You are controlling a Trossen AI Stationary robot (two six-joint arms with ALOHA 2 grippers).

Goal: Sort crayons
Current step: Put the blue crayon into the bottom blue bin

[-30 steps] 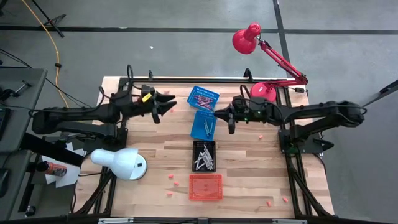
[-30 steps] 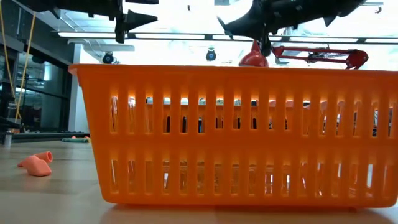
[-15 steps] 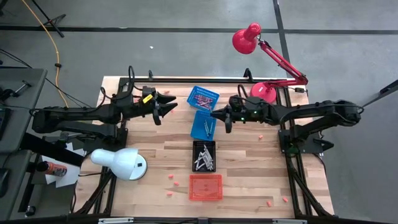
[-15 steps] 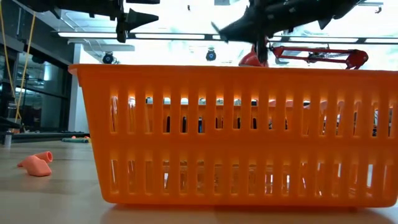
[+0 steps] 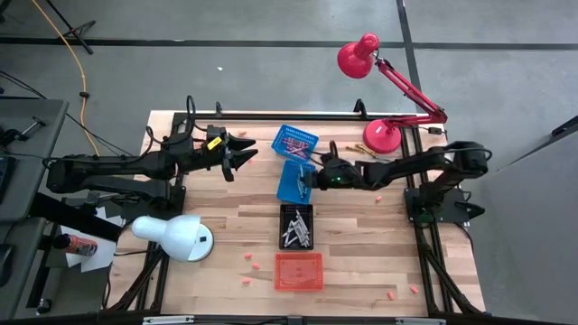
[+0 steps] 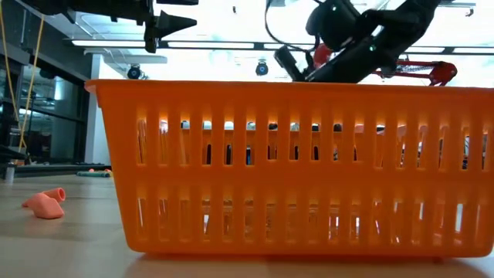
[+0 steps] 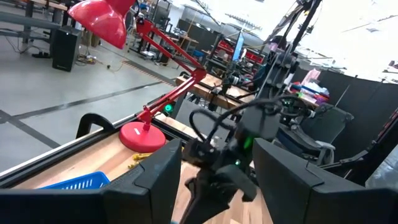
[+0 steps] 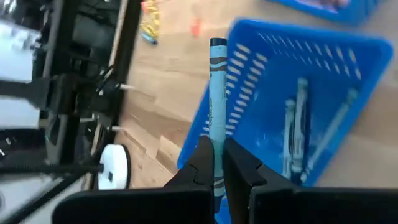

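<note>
1. where the right gripper (image 8: 214, 163) closes its two fingers, a teal-blue crayon (image 8: 216, 106) is pinched between them and sticks straight out past the tips.
2. just beyond that crayon's free end lies a blue basket (image 8: 348, 46), with a few pale blue crayons (image 8: 297, 124) lying inside it.
3. from above, the right gripper (image 5: 312, 178) sits at the edge of this same blue basket (image 5: 291, 188), though the crayon itself is too small to make out from there.
4. a second blue basket (image 5: 295, 141) with pinkish crayons stands just beyond the first; on the gripper's other side come a black basket (image 5: 296, 226) of grey crayons, then an orange basket (image 5: 298, 271).
5. the left gripper (image 5: 246, 148) hangs above the table (image 5: 226, 217), well apart from the baskets, its fingers spread and nothing between them.
6. a red lamp (image 5: 384, 135) stands behind the right arm, a white lamp (image 5: 176, 236) near the left arm's base.
</note>
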